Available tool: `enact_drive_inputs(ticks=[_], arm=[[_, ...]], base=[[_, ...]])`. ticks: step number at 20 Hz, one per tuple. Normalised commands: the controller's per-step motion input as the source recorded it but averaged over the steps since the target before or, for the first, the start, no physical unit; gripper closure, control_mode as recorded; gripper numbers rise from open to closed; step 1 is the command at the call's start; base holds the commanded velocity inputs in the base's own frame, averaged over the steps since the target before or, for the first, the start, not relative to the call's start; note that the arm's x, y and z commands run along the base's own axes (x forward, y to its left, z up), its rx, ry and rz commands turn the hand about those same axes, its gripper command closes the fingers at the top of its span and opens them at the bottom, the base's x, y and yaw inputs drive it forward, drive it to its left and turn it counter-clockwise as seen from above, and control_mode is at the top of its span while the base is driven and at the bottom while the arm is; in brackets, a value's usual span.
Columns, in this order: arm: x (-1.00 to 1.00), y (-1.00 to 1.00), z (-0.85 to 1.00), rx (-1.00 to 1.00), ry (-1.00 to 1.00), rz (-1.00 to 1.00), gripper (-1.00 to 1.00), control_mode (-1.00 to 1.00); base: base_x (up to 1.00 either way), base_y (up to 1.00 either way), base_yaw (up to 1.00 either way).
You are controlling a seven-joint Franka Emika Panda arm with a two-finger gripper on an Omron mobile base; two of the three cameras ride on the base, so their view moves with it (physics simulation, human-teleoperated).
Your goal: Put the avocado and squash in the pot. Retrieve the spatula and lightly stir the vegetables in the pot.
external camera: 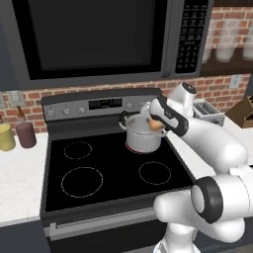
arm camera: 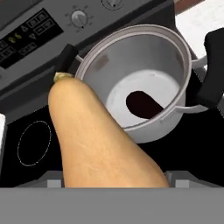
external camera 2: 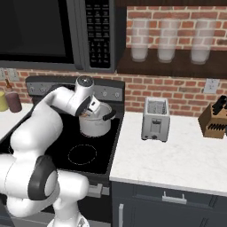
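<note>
Hand view shows the claw (arm camera: pixel 114 183) spread wide around the fat end of the squash (arm camera: pixel 98 140), its thin neck pointing at the pot (arm camera: pixel 144 74), where the avocado (arm camera: pixel 142 104) lies.

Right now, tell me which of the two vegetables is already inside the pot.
The avocado: the dark egg-shaped one lying on the pot's floor. The tan pear-shaped squash hangs above the rim in the claw.

Brushed steel pot (arm camera: pixel 175 57), matt dimpled squash (arm camera: pixel 100 144), glossy black stovetop (external camera: pixel 113 173).
</note>
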Motion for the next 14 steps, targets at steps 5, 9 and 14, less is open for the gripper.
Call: enact_drive_inputs(ticks=[5, 9, 14], arm=[[0.51, 0.00, -0.20, 0.00, 0.16, -0.04, 1.00, -1.00], [0.43, 0.00, -0.32, 0.00, 0.07, -0.05, 1.00, -1.00], [0.38, 0.00, -0.43, -0.01, 0.08, -0.05, 1.00, -1.00]], base=[[0.00, 0.00, 0.00], [0.00, 0.00, 0.00], [0.00, 0.00, 0.00]])
